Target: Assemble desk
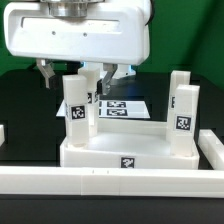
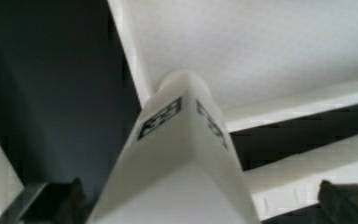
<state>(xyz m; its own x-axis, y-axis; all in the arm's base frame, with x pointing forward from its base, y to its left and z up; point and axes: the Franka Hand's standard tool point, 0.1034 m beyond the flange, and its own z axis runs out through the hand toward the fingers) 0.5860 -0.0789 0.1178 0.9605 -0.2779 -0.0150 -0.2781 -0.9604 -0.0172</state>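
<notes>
Looking across the exterior view from its left, I see the desk slab point(image 1: 125, 150) lying upside down on the black table, a small gap away from the long white rail point(image 1: 110, 182) along the table's near edge. Four legs stand upright in its corner sockets: a front leg point(image 1: 77, 108) at the exterior view's left, a rear leg point(image 1: 103, 85) just behind it under the arm, and two legs, one behind the other, at the exterior view's right. Behind the slab, the marker board point(image 1: 125, 106) lies flat.

My gripper point(image 1: 72, 72) hangs above the left pair, jaws spread wide and holding nothing; in the wrist view a leg point(image 2: 172, 160) rises between the fingertips point(image 2: 48, 198) without touching them.

I judge this leg not yet done: I am about to close on it again. Doing it well means closing the fingers squarely on the front left leg, so I do not knock it loose.
</notes>
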